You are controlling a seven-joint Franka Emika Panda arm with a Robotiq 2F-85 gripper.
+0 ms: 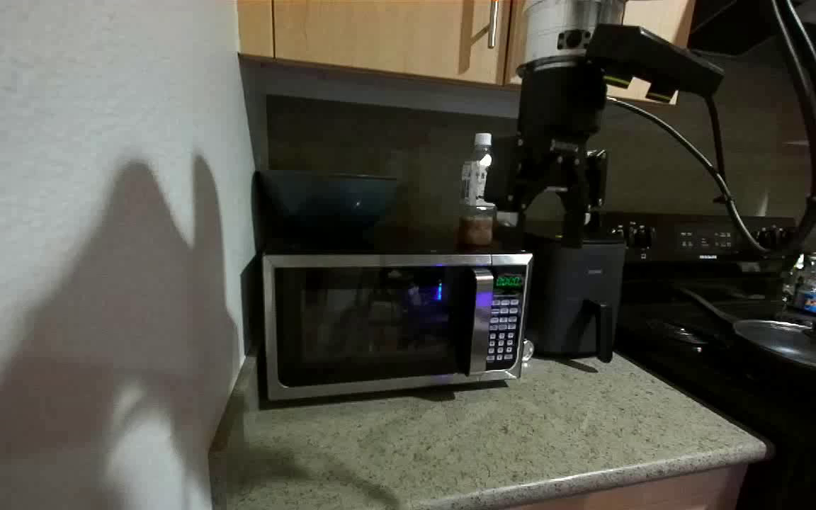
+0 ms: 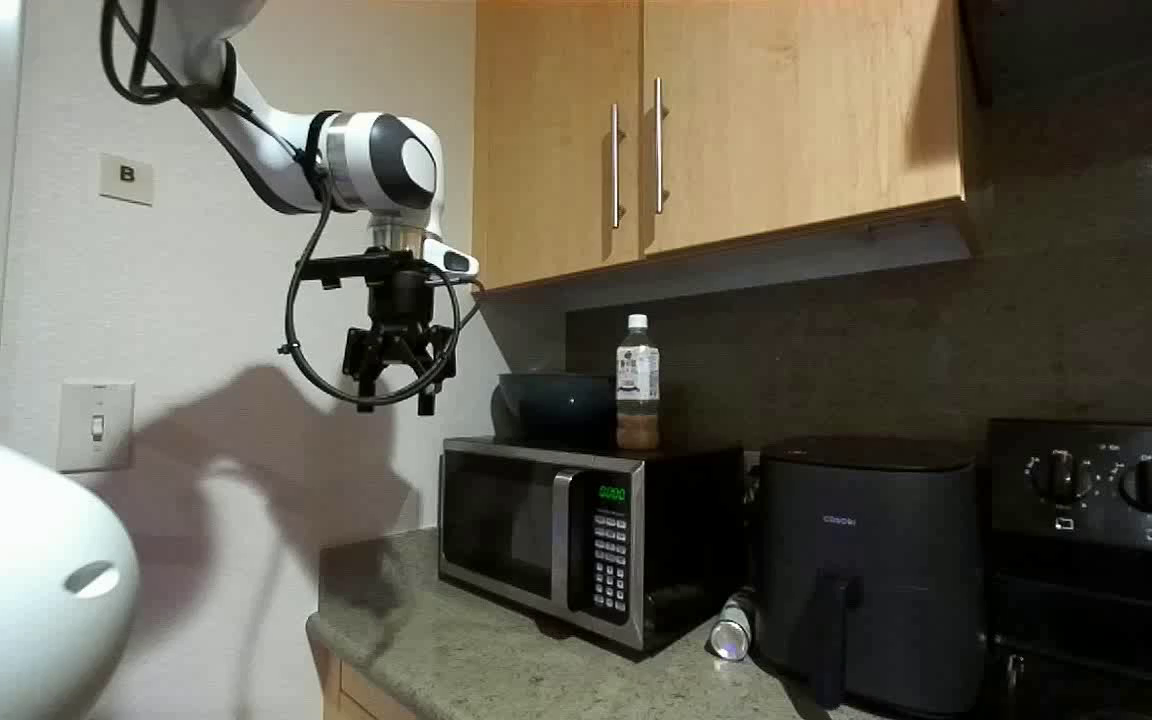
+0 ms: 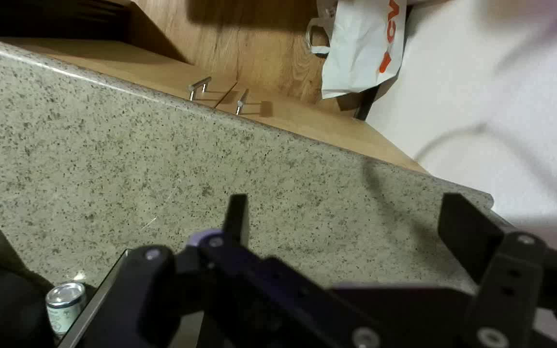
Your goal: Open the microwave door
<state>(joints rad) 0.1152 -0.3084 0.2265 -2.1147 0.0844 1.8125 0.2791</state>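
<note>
The silver-and-black microwave (image 1: 387,260) stands on the counter against the wall. It also shows in an exterior view (image 2: 691,540). Its door (image 1: 372,322) is closed, with a dark window and a vertical silver handle (image 1: 480,322) beside the button panel (image 1: 503,326). The door and handle also show in an exterior view (image 2: 501,510). My gripper (image 2: 396,400) points down, above counter height and in front of the microwave, apart from the handle. In the wrist view the gripper (image 3: 345,198) is open and empty over the counter. There the microwave is mostly hidden behind the gripper; the door is not visible.
A bottle (image 2: 638,380) and a dark bowl (image 2: 556,405) stand on the microwave. A black air fryer (image 2: 871,570) and a can (image 3: 65,304) are beside it. Wooden cabinets (image 2: 796,120) hang above. The wall (image 1: 96,106) borders the counter (image 1: 557,425). A stove (image 1: 705,248) stands beyond the air fryer.
</note>
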